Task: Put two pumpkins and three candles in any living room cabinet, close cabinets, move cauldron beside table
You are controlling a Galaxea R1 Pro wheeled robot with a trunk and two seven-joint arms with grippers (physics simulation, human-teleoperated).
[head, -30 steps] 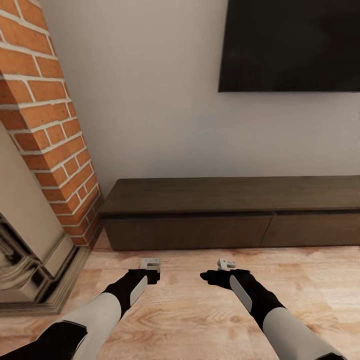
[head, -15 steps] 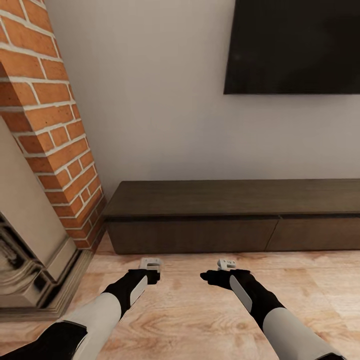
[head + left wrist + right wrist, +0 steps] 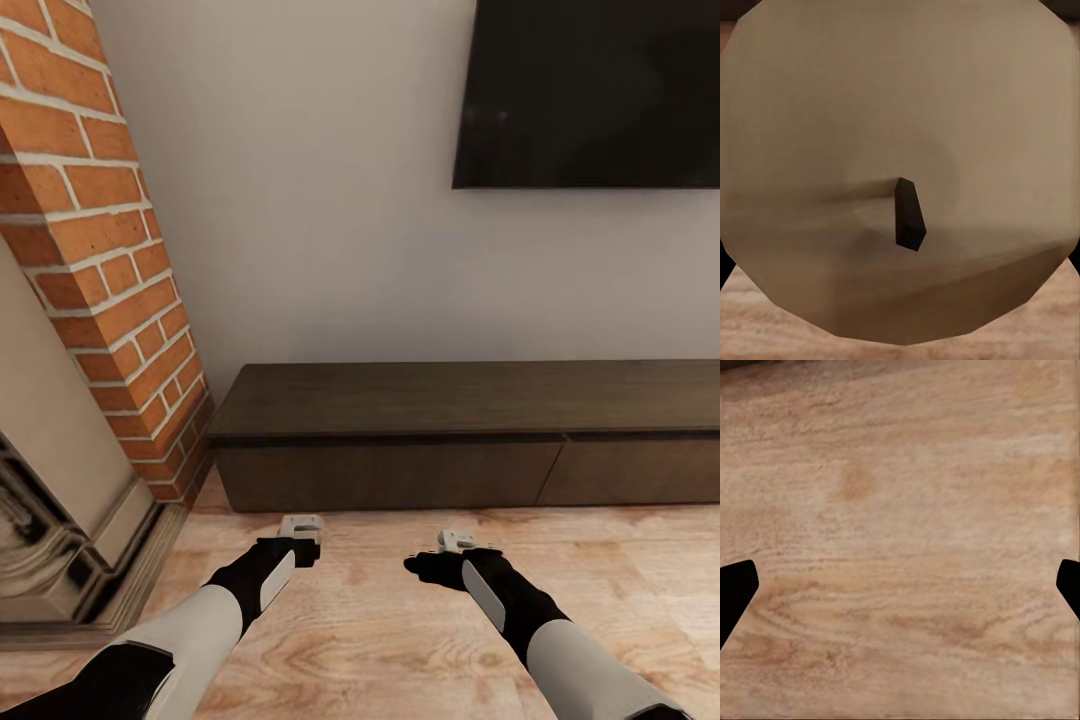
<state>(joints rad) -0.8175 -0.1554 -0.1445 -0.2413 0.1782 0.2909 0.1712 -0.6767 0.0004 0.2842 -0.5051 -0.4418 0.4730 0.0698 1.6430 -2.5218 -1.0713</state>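
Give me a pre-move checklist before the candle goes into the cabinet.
1. Cabinet ahead of both arms: ok.
2. Drawer open for loading: not ok; both visible drawer fronts are shut.
3. Candle at the left gripper: ok, it sits close in the left wrist view, wick showing.
4. Left grip secure: cannot tell; its fingers are hidden.
5. Right gripper free to pull a drawer: ok, open and empty over the floor.

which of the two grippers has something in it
The left gripper: its wrist camera looks straight onto a tan candle with a dark wick. The right gripper has fingertips wide apart over bare wood floor.
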